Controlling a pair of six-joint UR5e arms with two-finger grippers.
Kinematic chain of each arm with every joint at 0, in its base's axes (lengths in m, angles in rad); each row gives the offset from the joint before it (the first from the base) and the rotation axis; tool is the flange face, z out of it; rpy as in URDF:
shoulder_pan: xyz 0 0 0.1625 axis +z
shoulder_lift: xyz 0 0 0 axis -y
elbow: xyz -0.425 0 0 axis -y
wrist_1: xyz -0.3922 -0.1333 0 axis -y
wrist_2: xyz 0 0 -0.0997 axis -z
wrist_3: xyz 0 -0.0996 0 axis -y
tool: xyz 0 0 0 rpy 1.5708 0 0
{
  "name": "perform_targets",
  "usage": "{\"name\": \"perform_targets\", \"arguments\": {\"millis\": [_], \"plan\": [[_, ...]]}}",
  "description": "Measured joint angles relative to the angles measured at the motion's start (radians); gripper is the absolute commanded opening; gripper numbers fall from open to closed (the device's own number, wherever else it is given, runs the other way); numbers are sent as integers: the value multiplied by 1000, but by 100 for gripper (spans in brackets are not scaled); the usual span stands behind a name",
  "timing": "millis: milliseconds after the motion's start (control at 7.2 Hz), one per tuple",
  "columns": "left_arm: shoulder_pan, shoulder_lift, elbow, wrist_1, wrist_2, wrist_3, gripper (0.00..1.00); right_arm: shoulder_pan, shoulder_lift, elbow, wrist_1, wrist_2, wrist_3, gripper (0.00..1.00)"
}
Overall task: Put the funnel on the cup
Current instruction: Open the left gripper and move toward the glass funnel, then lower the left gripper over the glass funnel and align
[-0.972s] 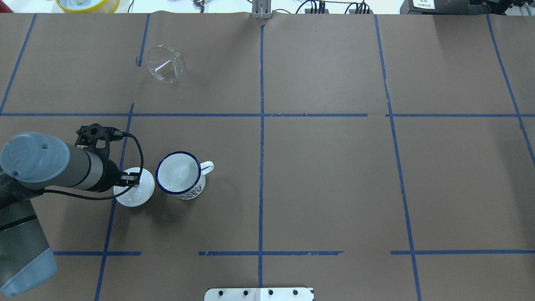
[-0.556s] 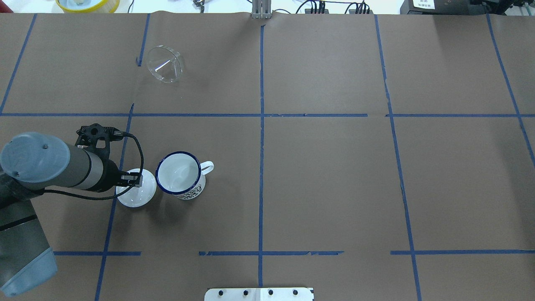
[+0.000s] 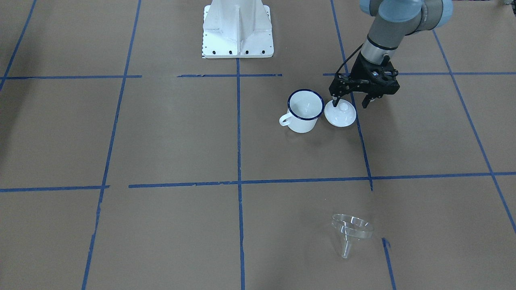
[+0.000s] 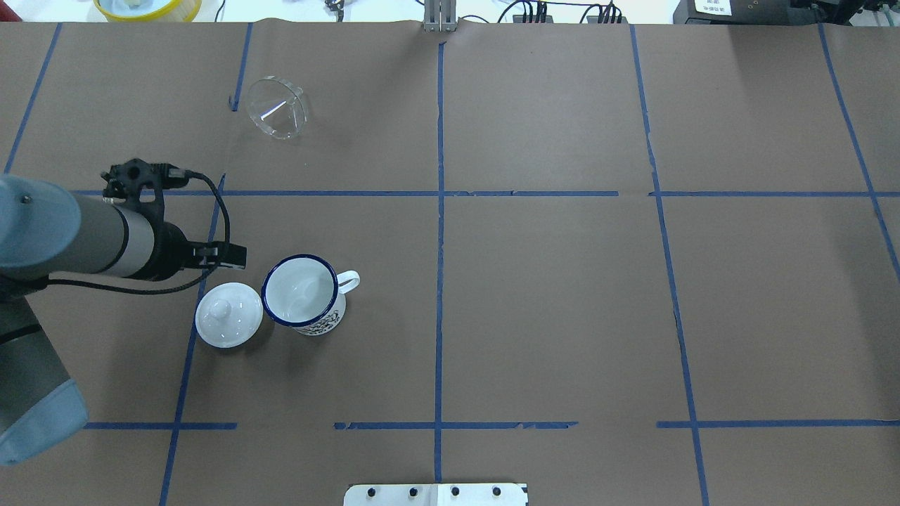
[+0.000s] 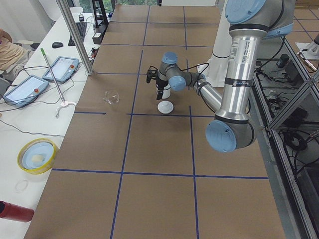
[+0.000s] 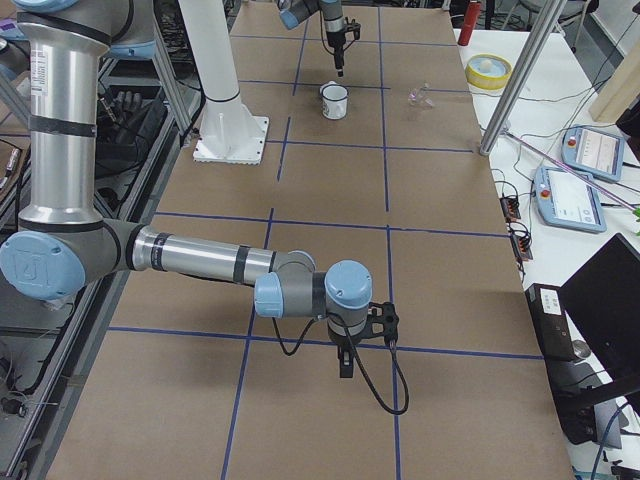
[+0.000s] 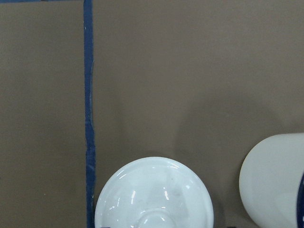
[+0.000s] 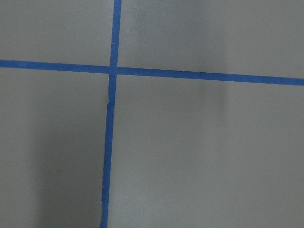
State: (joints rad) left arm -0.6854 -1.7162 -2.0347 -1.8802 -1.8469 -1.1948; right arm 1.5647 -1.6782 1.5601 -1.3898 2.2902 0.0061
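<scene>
In the front view the cup [image 3: 303, 110] stands upright with its mouth uncovered. Its handle is turned away from the lid [image 3: 340, 114], which sits just beside it on the robot's left. The left hand [image 3: 349, 104] hangs above that lid, fingers spread wide and holding nothing. The funnel [image 3: 351, 231] lies well apart from the cup, on the side away from the robot. It is tipped over, with its stem pointing outward and its wide mouth tilted back toward the cup. From overhead, the funnel is beyond the cup and a little to the robot's left. Only bare table [image 4: 562, 295] and tape lines [image 4: 330, 193] lie between, so I judge that nothing blocks a reach straight out from the cup. The lid so close by is the one thing to clear on the way back. The left side view shows the same order: funnel farthest out, then the hand, the lid and the cup. In the right side view the right hand [image 6: 345, 362] is far from the cup at the other end. I cannot tell whether it is wide or narrow, and the left arm is plainly nearer. The left wrist view shows the lid at its bottom edge and the cup's wall beside it. The right wrist view shows only table and tape.
</scene>
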Motion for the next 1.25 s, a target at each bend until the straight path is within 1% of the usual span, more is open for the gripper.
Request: {"name": "perform_targets", "arguments": {"millis": [139, 278, 417, 556, 694, 833, 1111, 1250], "plan": [[-48, -22, 11, -43, 0, -122, 100, 0, 0, 0, 0, 0, 0, 100], [-78, -35, 45, -138, 15, -264, 100, 0, 0, 0, 0, 0, 0, 100], [-91, -58, 115, -268, 64, -400, 100, 0, 0, 0, 0, 0, 0, 100], [-95, -115, 230, -391, 135, -528, 100, 0, 0, 0, 0, 0, 0, 100], [-93, -202, 368, -467, 193, -650, 100, 0, 0, 0, 0, 0, 0, 100], [-90, -292, 495, -500, 250, -761, 100, 0, 0, 0, 0, 0, 0, 100], [-87, -382, 649, -560, 336, -876, 100, 0, 0, 0, 0, 0, 0, 100], [-86, -411, 709, -584, 357, -893, 100, 0, 0, 0, 0, 0, 0, 100]]}}
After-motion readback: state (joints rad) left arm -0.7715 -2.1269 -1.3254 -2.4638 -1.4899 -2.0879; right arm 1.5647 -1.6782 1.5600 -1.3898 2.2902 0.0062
